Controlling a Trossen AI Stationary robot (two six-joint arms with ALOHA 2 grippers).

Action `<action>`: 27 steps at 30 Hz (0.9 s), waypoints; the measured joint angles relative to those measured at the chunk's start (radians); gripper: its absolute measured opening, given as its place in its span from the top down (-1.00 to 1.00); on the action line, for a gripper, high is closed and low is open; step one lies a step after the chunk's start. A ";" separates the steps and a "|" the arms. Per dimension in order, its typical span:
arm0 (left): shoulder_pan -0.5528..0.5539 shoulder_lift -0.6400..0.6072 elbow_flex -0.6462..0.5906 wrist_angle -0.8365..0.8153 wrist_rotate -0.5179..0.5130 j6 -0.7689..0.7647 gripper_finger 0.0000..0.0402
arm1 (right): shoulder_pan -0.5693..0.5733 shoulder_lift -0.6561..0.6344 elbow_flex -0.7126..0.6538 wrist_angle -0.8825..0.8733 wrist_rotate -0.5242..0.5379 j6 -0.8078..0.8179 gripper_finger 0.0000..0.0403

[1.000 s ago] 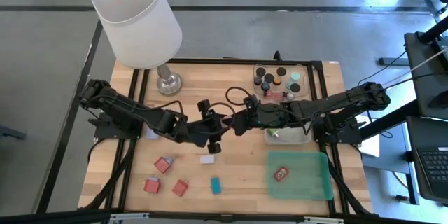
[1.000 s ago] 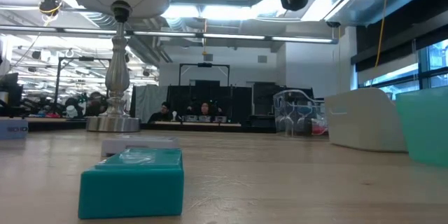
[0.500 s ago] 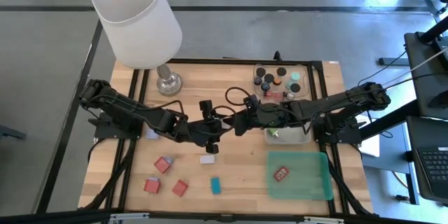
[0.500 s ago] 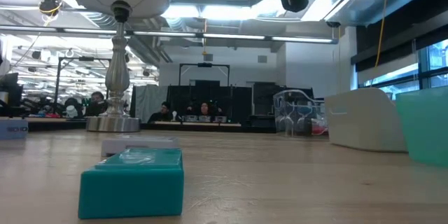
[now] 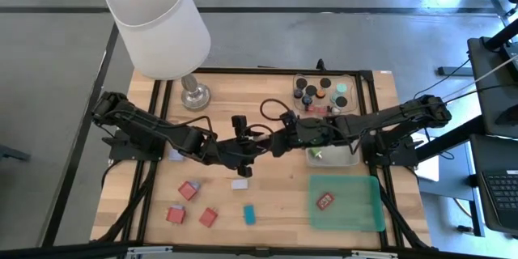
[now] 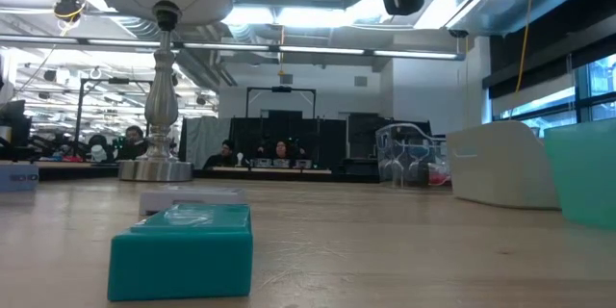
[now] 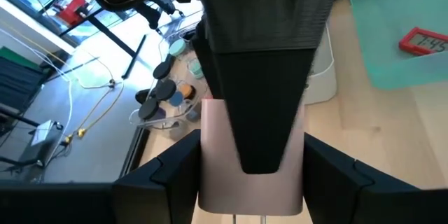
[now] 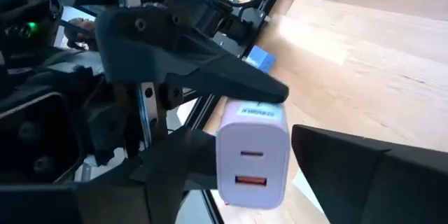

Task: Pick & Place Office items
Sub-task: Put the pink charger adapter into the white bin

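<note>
Black left gripper (image 7: 250, 189) – raised over mid-table, clamped on a pale pink charger (image 8: 252, 154), one finger (image 7: 164, 182) pressed to each side of it. Right gripper (image 8: 253, 182) – meets it nose to nose at the same piece; whether it grips or merely flanks the charger cannot be told. Charger: a small rigid plastic block with rounded corners and two ports on one face, held in the air well above the table (image 5: 275, 121), between the two arms. Handling, by judgement – light, stiff, smooth-skinned and a little slippery, not fragile; best taken across two flat opposite sides near the middle, clear of the rounded edges, with the first grip kept until the second is sure. Below, on the wood: a white block (image 5: 239, 184), a teal block (image 5: 249, 214), three red blocks (image 5: 188, 189). Further out: a green tray (image 5: 356, 214) holding one red piece (image 5: 325, 201), a grey tray (image 5: 344, 159), a clear tray (image 5: 301, 79) of capped cylinders, a lamp (image 5: 158, 20).
</note>
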 joint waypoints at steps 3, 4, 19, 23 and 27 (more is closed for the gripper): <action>0.000 0.000 0.000 0.000 0.000 0.000 0.03 | 0.000 0.000 0.000 0.000 0.000 -0.001 -0.18; 0.000 0.000 0.000 -0.001 -0.001 0.000 0.03 | 0.000 0.000 0.000 0.000 0.000 -0.001 -0.14; 0.000 0.000 0.000 -0.003 0.004 0.002 -0.06 | 0.000 0.000 0.000 -0.011 0.004 -0.001 0.40; -0.002 0.000 0.000 0.001 0.012 -0.001 -0.10 | 0.000 0.000 0.000 -0.008 0.000 -0.005 0.40; -0.013 0.000 0.000 0.000 0.017 -0.010 -0.12 | -0.002 0.000 0.000 -0.021 -0.015 -0.018 0.40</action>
